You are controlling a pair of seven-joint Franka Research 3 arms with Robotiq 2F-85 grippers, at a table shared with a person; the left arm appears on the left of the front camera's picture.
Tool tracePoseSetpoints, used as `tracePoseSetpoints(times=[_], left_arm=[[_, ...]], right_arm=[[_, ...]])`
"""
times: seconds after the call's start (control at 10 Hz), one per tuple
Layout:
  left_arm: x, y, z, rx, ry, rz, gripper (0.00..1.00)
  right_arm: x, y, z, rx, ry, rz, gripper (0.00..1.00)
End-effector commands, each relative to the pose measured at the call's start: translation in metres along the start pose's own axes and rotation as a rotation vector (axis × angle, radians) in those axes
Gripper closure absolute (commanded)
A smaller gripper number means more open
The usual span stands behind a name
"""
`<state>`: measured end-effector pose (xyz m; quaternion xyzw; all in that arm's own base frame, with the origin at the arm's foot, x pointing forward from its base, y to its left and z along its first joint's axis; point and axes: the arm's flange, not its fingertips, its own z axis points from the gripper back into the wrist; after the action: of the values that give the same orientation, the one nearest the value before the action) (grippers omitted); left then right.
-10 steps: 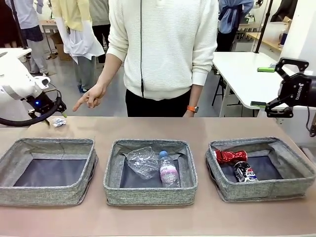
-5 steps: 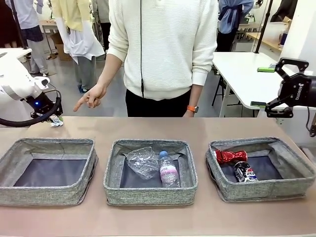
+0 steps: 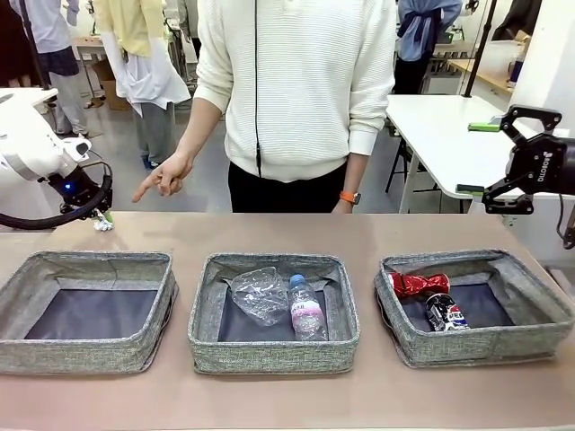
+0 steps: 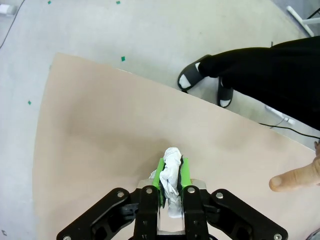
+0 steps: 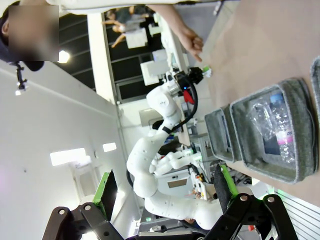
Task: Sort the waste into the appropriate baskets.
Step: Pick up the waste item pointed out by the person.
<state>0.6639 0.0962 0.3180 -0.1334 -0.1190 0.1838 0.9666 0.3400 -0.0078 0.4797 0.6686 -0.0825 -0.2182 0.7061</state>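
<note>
Paper wad (image 4: 170,172) still on table (image 3: 269,235), in left end effector (image 4: 171,173) (far-left edge).

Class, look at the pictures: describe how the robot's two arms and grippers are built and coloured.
Both arms have smooth white rounded casings. Each gripper, left and right, is black with linked two-finger frames and bright green pads. A black cable loops beside the left gripper, near a small blue light. The right gripper carries white lettering.

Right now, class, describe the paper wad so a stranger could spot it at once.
Look past the left basket to the table's far left corner. There the left gripper is shut on the small white paper wad, crumpled between green pads, the one piece of waste outside a basket.
</note>
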Motion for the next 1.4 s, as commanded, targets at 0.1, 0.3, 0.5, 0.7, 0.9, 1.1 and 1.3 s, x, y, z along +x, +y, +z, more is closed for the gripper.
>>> tracePoseSetpoints(times=[0.1, 0.3, 0.5, 0.7, 0.9, 1.1, 1.3], left_arm=[[-0.013, 0.000, 0.063, 0.037, 0.055, 0.069, 1.00], [-0.078, -0.010, 0.190, -0.048, 0.127, 0.066, 1.00], [-0.176, -0.011, 0.258, -0.145, 0.114, -0.063, 1.00], [-0.240, -0.001, 0.269, -0.185, 0.051, -0.142, 1.00], [-0.237, 0.008, 0.259, -0.201, 0.029, -0.108, 1.00], [-0.241, -0.009, 0.279, -0.162, 0.093, -0.139, 1.00], [-0.253, -0.001, 0.275, -0.170, 0.072, -0.135, 0.88]], right_arm=[[-0.004, 0.001, 0.003, -0.004, 0.007, -0.017, 0.00], [-0.004, 0.001, 0.003, -0.004, 0.007, -0.017, 0.00], [-0.004, 0.001, 0.003, -0.004, 0.007, -0.017, 0.00], [-0.004, 0.001, 0.003, -0.004, 0.007, -0.017, 0.00], [-0.004, 0.001, 0.003, -0.004, 0.007, -0.017, 0.00], [-0.004, 0.001, 0.003, -0.004, 0.007, -0.017, 0.00], [-0.004, 0.001, 0.003, -0.004, 0.007, -0.017, 0.00]])
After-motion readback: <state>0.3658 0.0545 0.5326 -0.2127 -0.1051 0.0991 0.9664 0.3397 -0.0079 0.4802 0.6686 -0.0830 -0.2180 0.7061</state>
